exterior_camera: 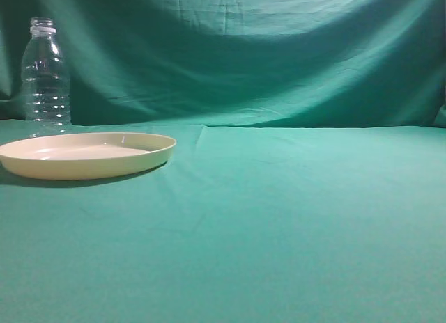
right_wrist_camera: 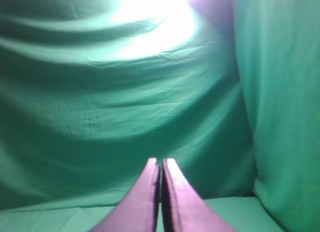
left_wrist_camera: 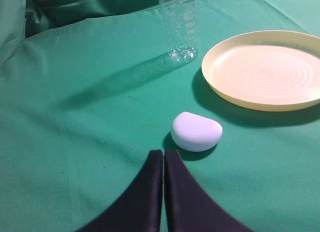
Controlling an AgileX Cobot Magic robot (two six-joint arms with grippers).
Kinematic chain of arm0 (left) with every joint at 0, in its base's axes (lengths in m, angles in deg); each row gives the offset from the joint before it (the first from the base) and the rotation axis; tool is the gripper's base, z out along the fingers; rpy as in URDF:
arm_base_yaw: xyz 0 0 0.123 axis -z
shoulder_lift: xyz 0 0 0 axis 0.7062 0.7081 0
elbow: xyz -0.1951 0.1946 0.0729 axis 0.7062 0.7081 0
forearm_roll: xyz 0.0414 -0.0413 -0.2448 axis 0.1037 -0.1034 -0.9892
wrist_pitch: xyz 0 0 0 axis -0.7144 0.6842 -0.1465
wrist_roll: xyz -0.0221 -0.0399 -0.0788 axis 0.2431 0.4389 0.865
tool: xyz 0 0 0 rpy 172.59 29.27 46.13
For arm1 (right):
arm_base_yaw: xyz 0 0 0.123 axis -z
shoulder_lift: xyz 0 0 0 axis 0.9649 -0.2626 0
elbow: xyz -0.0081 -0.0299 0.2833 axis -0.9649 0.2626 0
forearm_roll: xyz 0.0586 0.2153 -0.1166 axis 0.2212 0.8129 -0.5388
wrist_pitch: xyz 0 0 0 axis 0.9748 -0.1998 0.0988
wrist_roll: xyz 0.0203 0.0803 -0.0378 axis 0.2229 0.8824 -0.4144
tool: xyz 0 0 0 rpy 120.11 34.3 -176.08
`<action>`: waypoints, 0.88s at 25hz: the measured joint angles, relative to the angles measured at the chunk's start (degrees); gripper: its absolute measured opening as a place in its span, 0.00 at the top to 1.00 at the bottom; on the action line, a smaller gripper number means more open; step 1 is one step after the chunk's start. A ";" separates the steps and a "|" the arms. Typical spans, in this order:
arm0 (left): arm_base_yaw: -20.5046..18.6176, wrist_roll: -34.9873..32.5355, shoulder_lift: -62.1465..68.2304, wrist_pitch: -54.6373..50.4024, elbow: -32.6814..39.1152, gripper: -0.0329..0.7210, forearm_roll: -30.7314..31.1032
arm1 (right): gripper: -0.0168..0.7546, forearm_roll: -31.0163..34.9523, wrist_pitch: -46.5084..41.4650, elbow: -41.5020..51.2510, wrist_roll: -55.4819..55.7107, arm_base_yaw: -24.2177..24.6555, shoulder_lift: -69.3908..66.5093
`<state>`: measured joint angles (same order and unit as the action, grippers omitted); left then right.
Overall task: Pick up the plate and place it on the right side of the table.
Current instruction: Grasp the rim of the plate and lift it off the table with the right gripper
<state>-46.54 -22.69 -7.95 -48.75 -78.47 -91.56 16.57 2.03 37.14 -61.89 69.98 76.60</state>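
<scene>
A clear bottle [exterior_camera: 46, 74] stands behind the cream-yellow, low-rimmed plate [exterior_camera: 87, 155] at the table's [exterior_camera: 279, 225] left. Only the left wrist view reveals a white pebble-shaped object [left_wrist_camera: 196, 131] near the left gripper [left_wrist_camera: 163, 154], closed empty; the right gripper [right_wrist_camera: 160, 163], likewise closed, faces cloth.

Clear plastic bottle [exterior_camera: 46, 72] upright at back left — small white rounded obj [left_wrist_camera: 196, 131] nearby, green backdrop [exterior_camera: 265, 51] behind.

Both grippers shut, holding nothing

The left gripper [left_wrist_camera: 163, 154] has its two dark fingers pressed together, tips pointing forward and held low. The right gripper [right_wrist_camera: 160, 163] also has its fingers closed tip to tip, aimed level and forward. Neither arm shows in the exterior view.
</scene>
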 joint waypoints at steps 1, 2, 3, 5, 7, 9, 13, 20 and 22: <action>0.00 0.00 0.00 0.00 0.00 0.96 0.00 | 0.98 0.00 -3.22 -2.12 0.00 0.00 -0.15; 0.00 0.00 0.00 0.00 0.00 0.96 0.00 | 0.98 0.00 -5.90 -5.57 0.00 0.00 -1.02; 0.00 0.00 0.00 0.00 0.00 0.96 0.00 | 0.98 0.00 -9.93 -8.26 0.00 0.00 -2.73; 0.00 0.00 0.00 0.00 0.00 0.96 0.00 | 0.98 0.70 -18.10 -14.76 1.18 0.00 -7.24; 0.00 0.00 0.00 0.00 0.00 0.96 0.00 | 0.98 1.49 -26.93 -20.10 2.00 0.00 -12.95; 0.00 0.00 0.00 0.00 0.00 0.96 0.00 | 0.98 1.72 -32.99 -24.08 1.65 0.00 -19.82; 0.00 0.00 0.00 0.00 0.00 0.96 0.00 | 0.98 1.84 -37.52 -28.53 0.30 0.00 -31.84; 0.00 0.00 0.00 0.00 0.00 0.96 0.00 | 0.98 5.30 -50.01 -35.70 -3.97 -3.40 -49.81; 0.00 0.00 0.00 0.00 0.00 0.96 0.00 | 0.98 7.37 -49.15 -36.39 -4.79 -4.76 -53.86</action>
<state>-46.54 -22.69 -7.95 -48.75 -78.47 -91.56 23.94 -47.11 0.75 -66.67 65.22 22.74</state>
